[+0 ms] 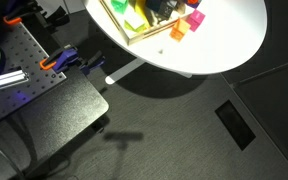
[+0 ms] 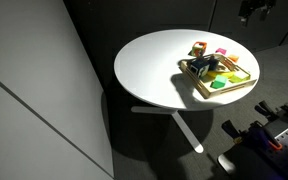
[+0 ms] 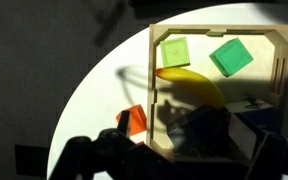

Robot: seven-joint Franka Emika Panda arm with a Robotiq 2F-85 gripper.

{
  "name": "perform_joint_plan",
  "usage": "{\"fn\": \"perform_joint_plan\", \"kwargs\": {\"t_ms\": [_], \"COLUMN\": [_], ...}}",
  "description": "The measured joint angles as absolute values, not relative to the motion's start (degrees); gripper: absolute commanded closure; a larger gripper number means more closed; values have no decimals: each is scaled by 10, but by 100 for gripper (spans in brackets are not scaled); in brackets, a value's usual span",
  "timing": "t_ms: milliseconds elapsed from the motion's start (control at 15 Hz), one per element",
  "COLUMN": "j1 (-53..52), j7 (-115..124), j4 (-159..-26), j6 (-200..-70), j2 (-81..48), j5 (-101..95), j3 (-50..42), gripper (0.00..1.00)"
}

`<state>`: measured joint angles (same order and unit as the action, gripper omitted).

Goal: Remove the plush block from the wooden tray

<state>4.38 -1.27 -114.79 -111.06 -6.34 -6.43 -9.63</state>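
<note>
Soft dark plush block sits in light-wood tray on white round table (image 3: 112,88); I cannot tell how wide the dark gripper (image 2: 210,68) is.

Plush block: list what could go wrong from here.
1. The plush block lies inside the wooden tray, by the banana. A grasp there could catch the rim and drag the tray.
2. Heavy shadow darkens the lower wrist view, so alignment over the block is hard to judge.
</note>
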Motion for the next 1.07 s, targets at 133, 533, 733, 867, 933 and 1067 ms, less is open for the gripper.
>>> {"fn": "perform_joint_plan", "kwargs": {"t_ms": [133, 533, 733, 867, 933, 1067], "j1": [48, 55, 59, 60, 60, 60], "j7": [-29, -32, -32, -31, -31, -31], "j4": [-1161, -1206, -1229, -1238, -1238, -1238], "j6": [-1094, -1109, -1139, -1149, -1149, -1149], "j2": [-39, 40, 73, 83, 83, 79], "j5": [-65, -62, -58, -56, -56, -56], "j3": [-96, -96, -96, -96, -96, -96], "gripper": [0, 0, 0, 0, 0, 0]}}
